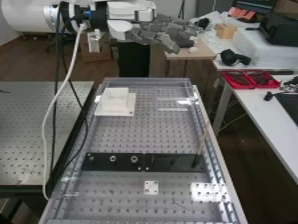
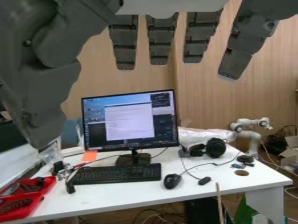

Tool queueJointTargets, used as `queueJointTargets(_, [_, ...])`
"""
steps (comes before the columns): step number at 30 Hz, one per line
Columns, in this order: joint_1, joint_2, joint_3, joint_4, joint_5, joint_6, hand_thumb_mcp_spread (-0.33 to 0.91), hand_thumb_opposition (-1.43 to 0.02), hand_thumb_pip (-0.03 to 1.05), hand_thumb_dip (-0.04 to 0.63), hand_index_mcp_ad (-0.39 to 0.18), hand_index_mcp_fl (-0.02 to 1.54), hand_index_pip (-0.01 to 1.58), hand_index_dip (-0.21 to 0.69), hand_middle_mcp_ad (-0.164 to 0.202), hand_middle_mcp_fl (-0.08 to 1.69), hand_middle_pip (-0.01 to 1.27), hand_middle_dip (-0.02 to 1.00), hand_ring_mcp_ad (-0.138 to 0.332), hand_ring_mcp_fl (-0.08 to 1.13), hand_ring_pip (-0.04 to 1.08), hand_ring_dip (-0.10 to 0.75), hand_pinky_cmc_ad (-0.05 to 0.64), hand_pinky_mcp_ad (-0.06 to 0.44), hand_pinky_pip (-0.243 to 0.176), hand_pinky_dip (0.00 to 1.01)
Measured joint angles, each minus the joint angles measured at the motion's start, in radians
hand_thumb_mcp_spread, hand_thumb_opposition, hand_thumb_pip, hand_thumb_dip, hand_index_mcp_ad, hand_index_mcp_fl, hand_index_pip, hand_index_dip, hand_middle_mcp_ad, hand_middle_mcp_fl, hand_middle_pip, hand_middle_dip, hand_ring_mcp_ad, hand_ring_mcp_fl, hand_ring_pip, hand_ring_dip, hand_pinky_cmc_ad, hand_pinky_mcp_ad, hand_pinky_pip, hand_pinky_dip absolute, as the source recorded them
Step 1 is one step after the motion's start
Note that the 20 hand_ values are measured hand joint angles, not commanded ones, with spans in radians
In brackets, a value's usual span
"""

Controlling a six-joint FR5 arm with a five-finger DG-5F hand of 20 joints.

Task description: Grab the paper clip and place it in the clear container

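Starting from the high view's left, you are looking at a grey table [image 1: 33, 130] of perforated metal, with a smooth white cable [image 1: 46, 132] looping down between it and your counter [image 1: 133, 137]. The counter is showing the same dotted metal, framed by raised, shiny rails. Toward its far left corner a matte white block [image 1: 117, 100] is sitting on a squarish base, and nearer, a flat black strip [image 1: 176, 161] is running crosswise, round metal fittings studding its left half. Above the far edge your hand [image 1: 163, 34], dark grey and segmented, is hanging wide, its fingers straight and spread and its thumb well apart from them. Nearer than the strip, a small white plate [image 1: 151, 187] with dark holes is lying flat; just to its right and nearer, a faint, thin line [image 1: 179, 205] is showing, too small for you to tell whether it is the paper clip. Dotted metal is giving you room between the block and the right rail, where a slender, pale stick [image 1: 202, 141] is standing tilted at the strip's right end.
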Motion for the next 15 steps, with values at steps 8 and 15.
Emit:
queueJointTargets(8, [0.000,0.000,0.001,0.001,-0.001,-0.002,0.22,-0.73,0.54,0.176,-0.105,0.17,0.10,0.061,0.044,0.00,0.12,0.19,0.134,0.00,0.10,0.112,0.367,0.297,-0.093,0.46])
queueJointTargets(15, [0.002,0.001,0.000,0.004,0.001,-0.002,0.22,-0.73,0.54,0.176,-0.105,0.17,0.10,0.061,0.044,0.01,0.12,0.19,0.134,0.00,0.10,0.112,0.367,0.293,-0.093,0.46])
